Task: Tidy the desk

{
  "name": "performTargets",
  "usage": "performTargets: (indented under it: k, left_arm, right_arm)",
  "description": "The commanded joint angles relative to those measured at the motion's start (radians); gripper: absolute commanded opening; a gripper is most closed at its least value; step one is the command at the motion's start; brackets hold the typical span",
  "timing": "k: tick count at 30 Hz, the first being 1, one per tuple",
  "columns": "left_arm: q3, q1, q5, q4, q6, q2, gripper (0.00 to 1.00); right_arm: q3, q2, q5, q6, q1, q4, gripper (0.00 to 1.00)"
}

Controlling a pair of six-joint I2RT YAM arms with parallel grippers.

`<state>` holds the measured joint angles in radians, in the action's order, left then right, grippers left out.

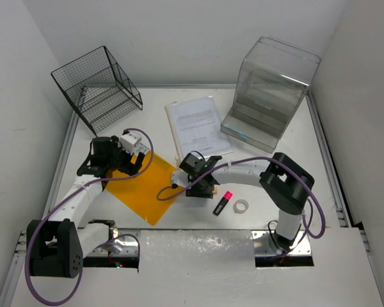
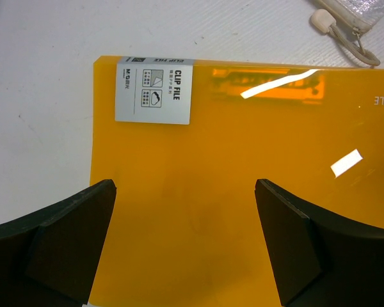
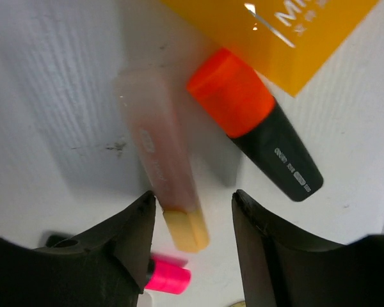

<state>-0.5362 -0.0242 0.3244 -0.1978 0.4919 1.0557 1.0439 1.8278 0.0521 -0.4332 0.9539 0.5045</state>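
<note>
Right claw (image 3: 192,198) hung low over the tabletop (image 1: 153,118), jaws part open, nothing held. A pale pen (image 3: 160,173) lay flat just off one corner of the orange clip file (image 3: 275,32). Its yellow-capped end sat in the gap between the claw's fingers, touched by neither as far as the wrist view showed. The pen's long axis ran away from the claw toward the file, roughly square to the closing line, so a pinch would likely land across its narrow width. Judgement: the claw needed only to drop and shut, with little or no wrist turn.

An orange highlighter (image 3: 253,125) lay just beside the pen, cap against the file's corner; whether it was tucked under the file could not be told. It sat near enough to one finger that it might get nudged. A pink highlighter (image 3: 169,278) lay farther from the file than the pen did.

Left claw (image 2: 185,240) hovered over the file itself, jaws wide, empty. The right arm was clearly nearer the pen. The tabletop lay under the file and all the rest, the file flat on it.
</note>
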Motion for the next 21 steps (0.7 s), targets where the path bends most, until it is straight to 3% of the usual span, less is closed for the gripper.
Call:
performTargets:
  k: [1,9,10,15,21]
  left_arm:
    - [0.002,0.006,-0.002,0.046,-0.007,-0.006,0.89]
    - [0.002,0.006,0.001,0.046,-0.007,-0.006,0.89]
    - [0.002,0.006,0.001,0.044,-0.007,-0.006,0.89]
    - [0.002,0.006,-0.001,0.044,-0.007,-0.006,0.89]
    - [0.002,0.006,0.001,0.044,-0.006,-0.006,0.89]
  right_arm:
    - [-0.025,0.053,-0.049,0.046,0.038,0.106,0.52]
    - [-0.051,0.028,-0.044,0.123,0.055,0.069,0.46]
    - [-0.05,0.031,-0.038,0.128,0.055,0.065,0.34]
    - [-0.048,0.004,-0.02,0.116,0.057,0.071,0.02]
    - [-0.021,-0.126,-0.049,0.087,0.055,0.101,0.0]
